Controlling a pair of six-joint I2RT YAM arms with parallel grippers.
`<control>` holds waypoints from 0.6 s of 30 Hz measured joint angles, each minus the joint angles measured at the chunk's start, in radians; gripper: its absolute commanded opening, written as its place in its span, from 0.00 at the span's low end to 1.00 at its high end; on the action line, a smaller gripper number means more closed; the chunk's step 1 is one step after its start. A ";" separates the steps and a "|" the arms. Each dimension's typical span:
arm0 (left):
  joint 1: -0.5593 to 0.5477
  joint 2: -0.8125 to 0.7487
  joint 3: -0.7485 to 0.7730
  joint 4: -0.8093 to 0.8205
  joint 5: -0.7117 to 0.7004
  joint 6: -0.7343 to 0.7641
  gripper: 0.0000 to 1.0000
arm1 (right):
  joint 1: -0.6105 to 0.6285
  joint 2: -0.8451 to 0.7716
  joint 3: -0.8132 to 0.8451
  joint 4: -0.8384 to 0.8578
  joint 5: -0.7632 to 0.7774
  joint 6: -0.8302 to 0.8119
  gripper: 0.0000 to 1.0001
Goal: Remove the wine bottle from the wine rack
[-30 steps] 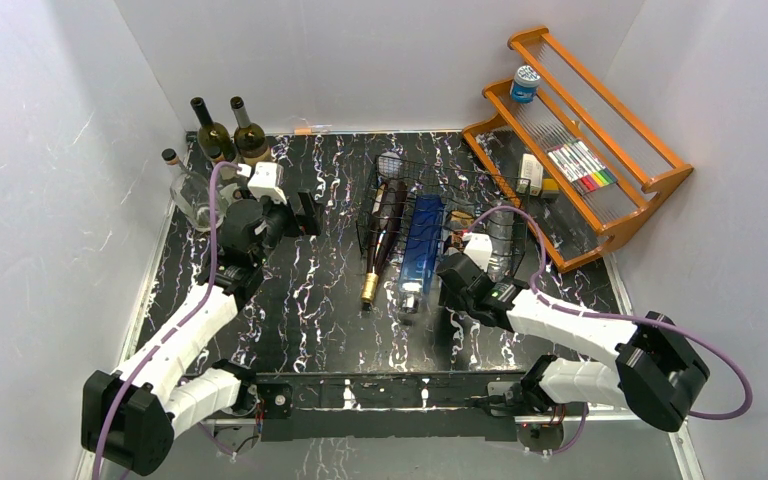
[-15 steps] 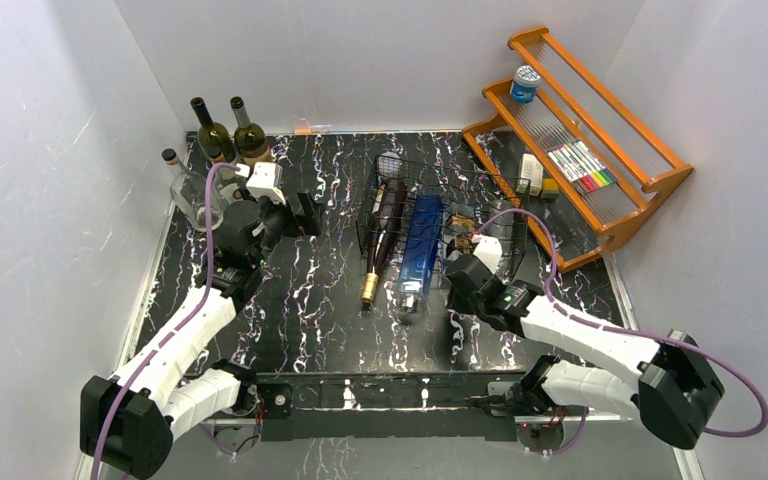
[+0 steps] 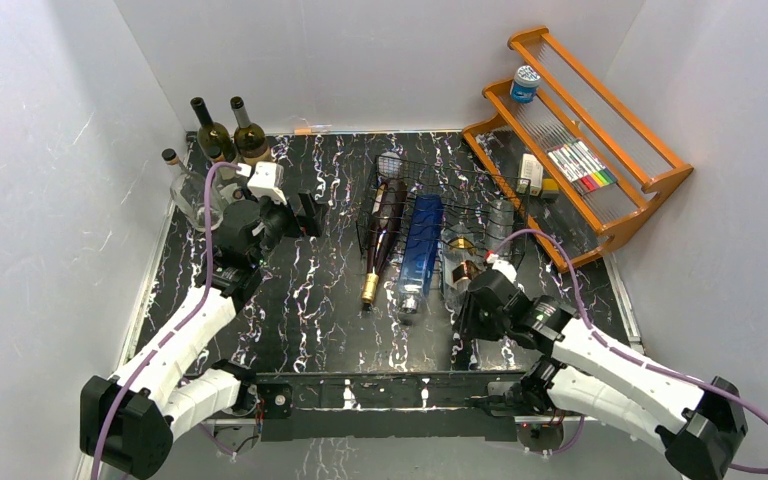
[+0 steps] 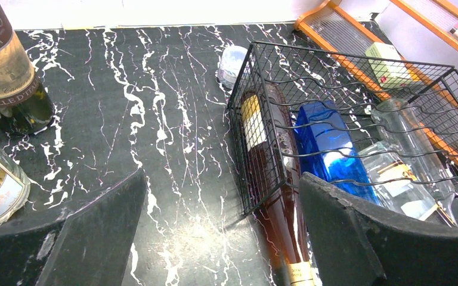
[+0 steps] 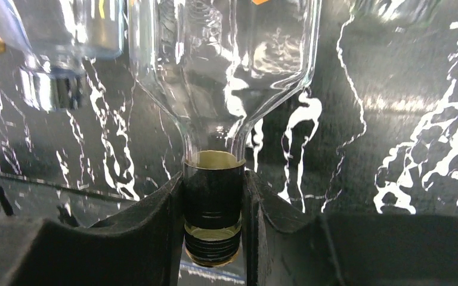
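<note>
The black wire wine rack [image 3: 445, 182] sits mid-table and holds a dark red bottle [image 3: 385, 222], a blue bottle [image 3: 422, 240] and a clear bottle [image 3: 501, 216]. My right gripper [image 3: 473, 305] is shut on the black-capped neck [image 5: 213, 205] of another clear wine bottle [image 3: 458, 262], whose body [image 5: 226, 59] lies at the rack's near edge, partly out. My left gripper [image 3: 306, 214] is open and empty, left of the rack. In the left wrist view the left gripper [image 4: 220, 238] faces the rack [image 4: 346, 65] and the dark red bottle [image 4: 268, 161].
Two green bottles [image 3: 232, 137] stand at the back left, with a clear bottle [image 3: 188, 195] beside them. The orange slatted shelf [image 3: 600, 150] with small items stands at the back right. A small clear object [image 3: 390, 163] lies behind the rack.
My right arm has drawn back toward the near edge with the clear bottle's neck in its grip, sliding the bottle out of the rack. The left arm has barely moved.
</note>
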 measured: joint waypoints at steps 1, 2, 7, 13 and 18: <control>0.000 0.000 0.000 0.000 0.002 -0.001 0.98 | 0.000 -0.017 -0.007 -0.015 -0.019 0.002 0.21; 0.000 0.002 0.000 0.000 0.004 -0.001 0.98 | 0.001 -0.031 -0.009 -0.030 -0.034 0.004 0.20; 0.000 0.018 0.000 -0.003 0.014 -0.005 0.98 | 0.000 -0.102 -0.008 -0.098 -0.095 0.011 0.14; 0.000 0.032 0.000 -0.004 0.029 -0.005 0.99 | 0.000 -0.199 0.057 -0.252 -0.152 0.012 0.01; 0.000 0.032 0.000 -0.001 0.051 -0.004 0.98 | 0.000 -0.224 0.150 -0.375 -0.154 0.011 0.00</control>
